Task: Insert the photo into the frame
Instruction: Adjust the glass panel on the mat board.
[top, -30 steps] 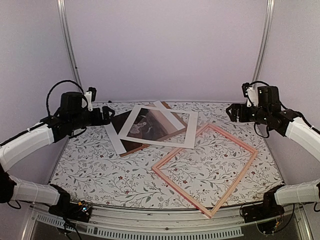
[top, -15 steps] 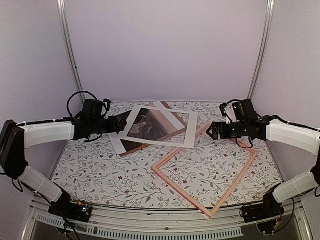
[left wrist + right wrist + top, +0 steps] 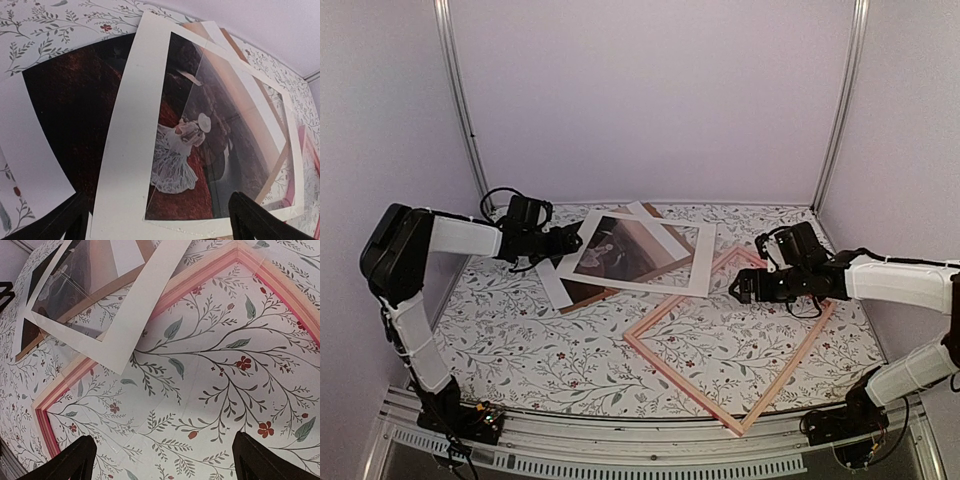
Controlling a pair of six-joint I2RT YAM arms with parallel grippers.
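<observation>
The dark photo (image 3: pixel 605 258) with a pale figure (image 3: pixel 177 165) lies at the back of the table, partly under a white mat board (image 3: pixel 650 255). The pink frame (image 3: pixel 665 363) lies flat in the middle-right, one side under the mat's corner. My left gripper (image 3: pixel 565 243) is open at the photo's left edge, just above the mat and photo (image 3: pixel 75 100). My right gripper (image 3: pixel 740 288) is open, low over the frame's far part (image 3: pixel 200 277), with the tabletop inside the frame between its fingertips.
A brown backing board (image 3: pixel 655 265) lies under the mat at the back. A clear sheet (image 3: pixel 240 125) lies over the photo. A second white strip (image 3: pixel 552 285) sticks out at the photo's left. The table is covered by a floral cloth (image 3: pixel 500 340); walls stand close on three sides.
Both arms have come down and inward: the left gripper reached the photo's left edge, the right gripper lowered over the frame's far part. Photo, mat and frame have not moved.
</observation>
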